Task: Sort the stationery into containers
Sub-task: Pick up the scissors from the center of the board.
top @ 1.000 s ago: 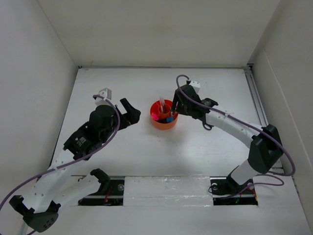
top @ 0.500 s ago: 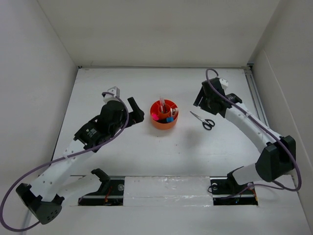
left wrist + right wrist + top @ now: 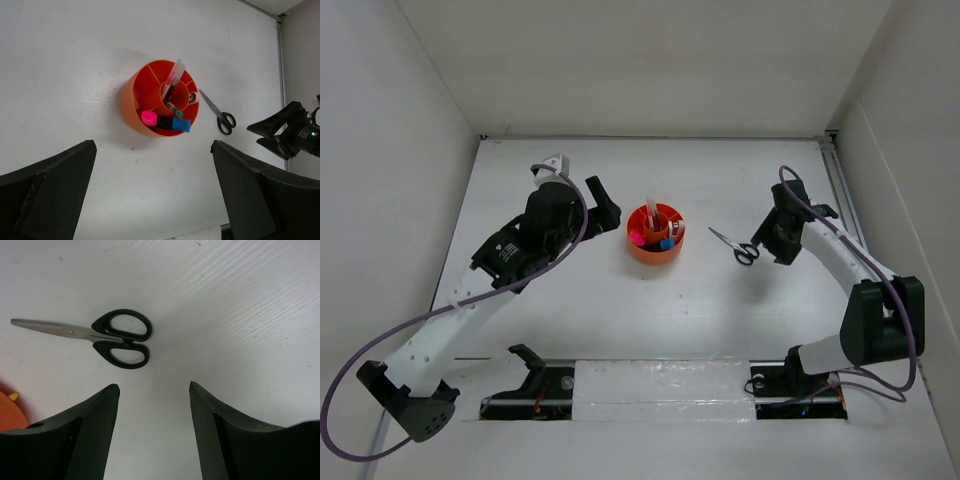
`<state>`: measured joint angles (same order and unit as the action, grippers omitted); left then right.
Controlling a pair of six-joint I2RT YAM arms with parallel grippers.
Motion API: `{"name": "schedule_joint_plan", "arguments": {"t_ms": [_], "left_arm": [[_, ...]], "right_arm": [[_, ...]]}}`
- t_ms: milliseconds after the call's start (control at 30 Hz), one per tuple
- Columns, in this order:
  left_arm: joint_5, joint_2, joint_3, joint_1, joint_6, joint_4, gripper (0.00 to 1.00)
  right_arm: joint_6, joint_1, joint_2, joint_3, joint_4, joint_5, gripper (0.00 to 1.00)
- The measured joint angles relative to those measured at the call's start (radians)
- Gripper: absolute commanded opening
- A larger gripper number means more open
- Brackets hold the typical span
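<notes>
1. The orange organiser (image 3: 655,256) stands upright on the white counter (image 3: 620,320), about midway between the two arms.
2. A clear pen (image 3: 173,77) leans in the centre cup of the organiser, with its upper end well above the rim.
3. Two black markers sit side by side in an outer compartment, on the side of the organiser toward the arm bases. One has a pink cap (image 3: 148,118) and the other a blue cap (image 3: 182,125).
4. The scissors (image 3: 115,337) lie flat on the counter to the right of the organiser, near it but not touching. The closed blades point toward the organiser and the black handles point away from it.
5. The left fingers (image 3: 55,190) hang above the counter to the left of the organiser. They are wide open, with nothing between them.
6. The right fingers (image 3: 90,435) are to the right of the organiser, beyond the scissors handles. They are spread apart and hold nothing. The scissors lie in front of the tips, not between them.
</notes>
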<state>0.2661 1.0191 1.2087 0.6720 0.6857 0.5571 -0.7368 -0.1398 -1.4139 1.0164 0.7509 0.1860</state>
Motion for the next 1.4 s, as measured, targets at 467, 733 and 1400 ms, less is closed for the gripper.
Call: {"name": "schedule_joint_plan", "arguments": {"t_ms": [467,733,1400], "left_arm": [[-0.013,0.003,0.0,0.0,-0.01,0.045,1.0],[-0.03,0.003,-0.002,0.0,-0.017,0.046,1.0],[-0.06,-0.014,-0.04,0.0,-0.035,0.035,1.0]], "right_arm": [[0.085,0.082,-0.147,-0.006,-0.011,-0.003,0.57],[0.234,0.106,-0.221,0.023,-0.034,-0.045,0.57],[0.561,0.106,-0.348,0.22,-0.074,-0.198,0.48]]}}
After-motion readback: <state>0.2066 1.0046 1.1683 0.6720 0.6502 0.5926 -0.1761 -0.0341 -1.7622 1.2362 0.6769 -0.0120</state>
